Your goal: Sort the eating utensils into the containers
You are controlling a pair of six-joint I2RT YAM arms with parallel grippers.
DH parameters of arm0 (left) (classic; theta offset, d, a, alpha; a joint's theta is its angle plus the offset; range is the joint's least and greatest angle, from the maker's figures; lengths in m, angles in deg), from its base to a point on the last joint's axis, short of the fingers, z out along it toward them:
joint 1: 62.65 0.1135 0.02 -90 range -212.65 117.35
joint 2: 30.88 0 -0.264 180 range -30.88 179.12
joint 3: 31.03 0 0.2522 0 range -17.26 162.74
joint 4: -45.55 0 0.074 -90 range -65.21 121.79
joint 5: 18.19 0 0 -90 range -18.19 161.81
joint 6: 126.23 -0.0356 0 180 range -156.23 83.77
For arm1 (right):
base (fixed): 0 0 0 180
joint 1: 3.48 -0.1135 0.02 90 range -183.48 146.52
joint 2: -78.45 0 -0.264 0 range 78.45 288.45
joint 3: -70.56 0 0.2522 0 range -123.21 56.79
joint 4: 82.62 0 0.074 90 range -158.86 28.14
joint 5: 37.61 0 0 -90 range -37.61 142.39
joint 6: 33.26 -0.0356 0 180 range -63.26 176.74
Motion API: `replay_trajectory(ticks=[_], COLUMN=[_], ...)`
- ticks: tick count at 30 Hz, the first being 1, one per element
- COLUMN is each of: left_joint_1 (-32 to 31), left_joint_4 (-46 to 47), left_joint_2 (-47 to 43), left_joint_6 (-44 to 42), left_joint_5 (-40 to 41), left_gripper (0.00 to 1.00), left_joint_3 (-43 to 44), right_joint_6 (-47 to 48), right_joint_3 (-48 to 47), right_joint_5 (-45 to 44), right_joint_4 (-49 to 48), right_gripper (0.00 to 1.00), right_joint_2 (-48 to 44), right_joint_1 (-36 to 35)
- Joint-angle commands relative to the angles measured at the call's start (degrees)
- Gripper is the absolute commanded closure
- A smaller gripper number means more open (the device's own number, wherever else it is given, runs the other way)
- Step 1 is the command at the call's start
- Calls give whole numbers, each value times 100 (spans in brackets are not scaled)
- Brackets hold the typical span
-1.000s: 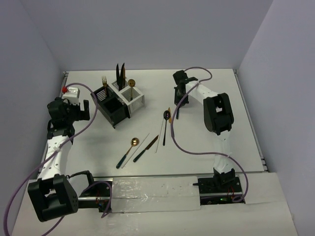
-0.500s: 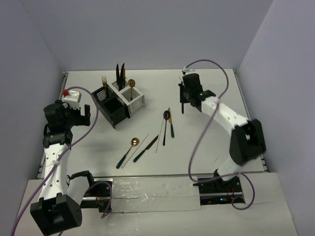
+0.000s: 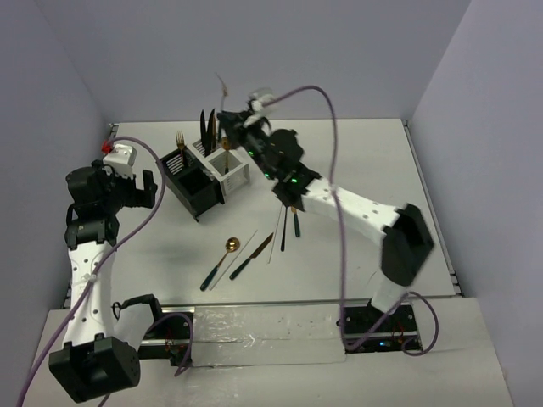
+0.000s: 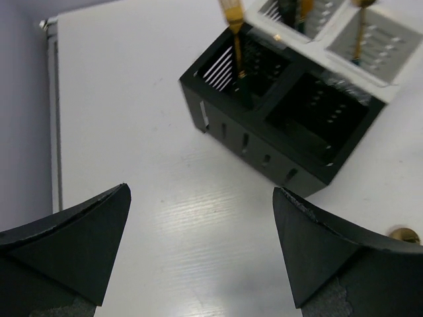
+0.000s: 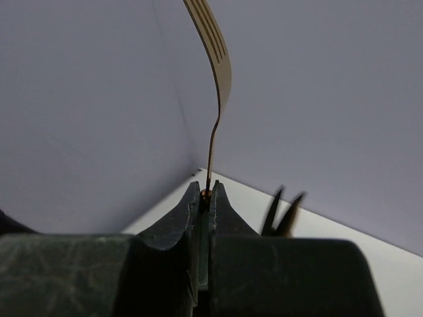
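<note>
My right gripper (image 3: 242, 117) hangs above the white container (image 3: 232, 167), shut on the dark handle of a gold fork (image 5: 213, 46) whose head points up. The same fork (image 3: 223, 85) shows blurred in the top view. The black container (image 3: 195, 188) holds another gold fork (image 4: 235, 39). Two black knives (image 3: 207, 129) and a gold spoon (image 3: 226, 142) stand in the white container's cells. My left gripper (image 4: 201, 190) is open over bare table, left of the black container (image 4: 277, 132). Several utensils lie on the table: a gold spoon (image 3: 222, 256), a knife (image 3: 252, 256), a black spoon (image 3: 285, 219).
Thin pale chopsticks (image 3: 234, 258) lie among the loose utensils in the middle. A white box with a red knob (image 3: 119, 155) sits at the far left on my left arm's wrist. Purple cables loop over both arms. Walls close in the table at the back and sides.
My right arm has swung from the right side of the table leftward and up, carrying the fork over the containers. My left arm has shifted slightly, still open.
</note>
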State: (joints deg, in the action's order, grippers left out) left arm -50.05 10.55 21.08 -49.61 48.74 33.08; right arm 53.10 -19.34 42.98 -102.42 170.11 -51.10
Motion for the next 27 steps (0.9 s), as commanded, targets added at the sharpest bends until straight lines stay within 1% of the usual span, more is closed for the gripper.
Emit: replay_trajectory(ticks=[1,2,3,5,6,7,8,10,11,14,16,17,20,22,24,26,27], left_joint_1=[58,76,76,111,120,129,137,137,146,155,155,146,146,155,164,155,164], left_joint_4=[286,408,479,698,778,831,945,1007,1016,1060,1086,1095,1165,1174,1165,1165,1174], left_joint_2=[112,138,156,174,174,191,209,270,288,323,279,253,183,182,191,209,200], left_joint_6=[222,240,275,284,284,284,275,267,266,249,240,231,223,223,231,223,223], left_joint_5=[1136,1286,1531,1691,1744,1797,1823,1780,1754,1718,1701,1683,1613,1586,1569,1569,1577], left_gripper=[1,1,1,1,1,1,1,1,1,1,1,1,1,1,1,1,1], left_joint_3=[-192,-244,-367,-490,-604,-657,-710,-789,-807,-825,-833,-860,-904,-895,-869,-860,-869], right_joint_6=[-136,-207,-286,-680,-821,-1092,-1226,-1499,-1560,-1622,-1614,-1622,-1780,-1755,-1772,-1850,-1938], right_joint_3=[-1576,-1884,-2479,-3027,-3482,-3687,-3854,-4373,-4783,-5479,-5482,-5334,-5218,-5305,-5604,-5649,-5571], right_joint_5=[-236,-359,-386,-535,-597,-641,-728,-799,-817,-983,-1159,-1325,-1450,-1502,-1424,-1336,-1309], right_joint_4=[-512,-459,-319,-117,93,174,322,473,743,1323,1387,1344,1334,1352,1615,1808,1792], right_gripper=[100,100,100,100,100,100,100,100,100,100,100,100,100,100,100,100,96], right_joint_2=[1422,1712,2263,2776,3205,3427,3821,4183,4550,5175,5301,5327,5371,5415,5556,5626,5609], right_joint_1=[-318,-388,-398,-424,-441,-450,-459,-477,-503,-556,-608,-617,-635,-661,-688,-714,-723])
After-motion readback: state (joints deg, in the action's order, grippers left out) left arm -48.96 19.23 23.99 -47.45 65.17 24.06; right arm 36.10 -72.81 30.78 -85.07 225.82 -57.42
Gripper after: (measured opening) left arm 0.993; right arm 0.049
